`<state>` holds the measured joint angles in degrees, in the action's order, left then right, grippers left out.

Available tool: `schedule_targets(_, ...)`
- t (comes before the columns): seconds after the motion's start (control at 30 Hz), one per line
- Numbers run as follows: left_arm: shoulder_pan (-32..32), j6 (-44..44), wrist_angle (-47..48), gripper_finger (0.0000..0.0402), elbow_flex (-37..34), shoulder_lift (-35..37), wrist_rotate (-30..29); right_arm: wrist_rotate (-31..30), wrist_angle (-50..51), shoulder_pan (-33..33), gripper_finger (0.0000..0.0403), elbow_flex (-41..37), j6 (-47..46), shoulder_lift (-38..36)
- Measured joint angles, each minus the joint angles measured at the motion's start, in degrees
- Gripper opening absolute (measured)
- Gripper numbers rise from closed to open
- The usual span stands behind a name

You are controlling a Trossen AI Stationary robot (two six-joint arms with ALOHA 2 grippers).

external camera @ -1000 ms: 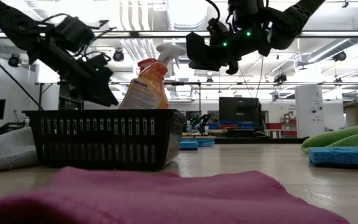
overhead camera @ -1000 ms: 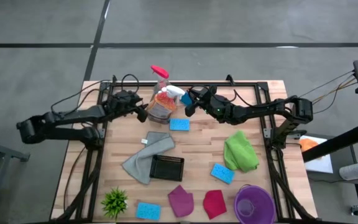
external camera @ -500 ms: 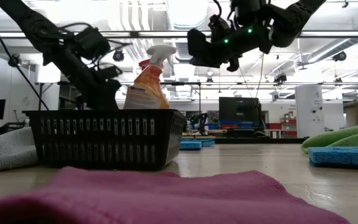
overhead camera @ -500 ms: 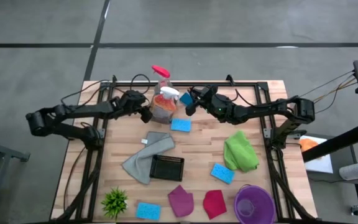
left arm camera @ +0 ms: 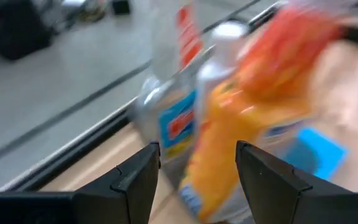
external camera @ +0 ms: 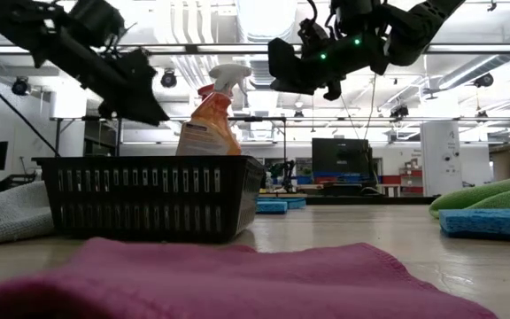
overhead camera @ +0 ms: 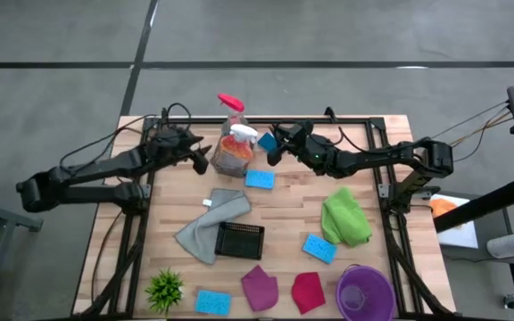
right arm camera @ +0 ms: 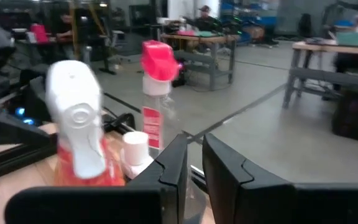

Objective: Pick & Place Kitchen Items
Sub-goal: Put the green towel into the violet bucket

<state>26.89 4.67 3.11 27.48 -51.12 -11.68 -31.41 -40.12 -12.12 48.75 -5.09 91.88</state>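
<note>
The orange spray bottle (overhead camera: 232,153) with a white trigger stands upright on its base at the far middle of the table. It also shows in the low view (external camera: 207,131). The clear bottle with a red trigger (overhead camera: 229,103) stands just behind it. My left gripper (overhead camera: 201,153) is open beside the orange bottle's left side and raised above the table. In the left wrist view (left arm camera: 197,180) both bottles stand just beyond its fingers. My right gripper (overhead camera: 270,144) is shut in the air to the right of the orange bottle's trigger (right arm camera: 79,130).
A black basket (overhead camera: 239,239) and a grey cloth (overhead camera: 205,225) lie mid-table, with a blue sponge (overhead camera: 258,178) near the bottles. A green cloth (overhead camera: 344,217), another sponge (overhead camera: 319,247), magenta (overhead camera: 259,287) and red (overhead camera: 308,291) cloths, a purple bowl (overhead camera: 364,292) and a plant (overhead camera: 165,287) lie nearer.
My left gripper rose a little and stayed beside the orange bottle. The orange bottle was leaning and now stands upright.
</note>
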Motion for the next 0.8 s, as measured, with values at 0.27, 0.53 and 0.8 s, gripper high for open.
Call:
schedule_targets(0.27, -7.1, -4.5, -12.7, 0.0216, -5.8, 10.3, 3.8, 14.6, -12.1, 0.8, 0.005, -2.1, 3.5, 0.0)
schedule_targets(0.53, -11.2, -3.4, -13.1, 0.0216, -11.9, 17.1, 5.1, 41.8, -14.7, 2.0, 0.005, -3.2, 6.2, -0.2)
schedule_targets(0.8, -11.6, -3.6, -13.5, 0.0216, -12.9, 18.4, 6.8, 43.5, 6.3, 3.0, 0.0111, 2.3, 6.9, -4.1)
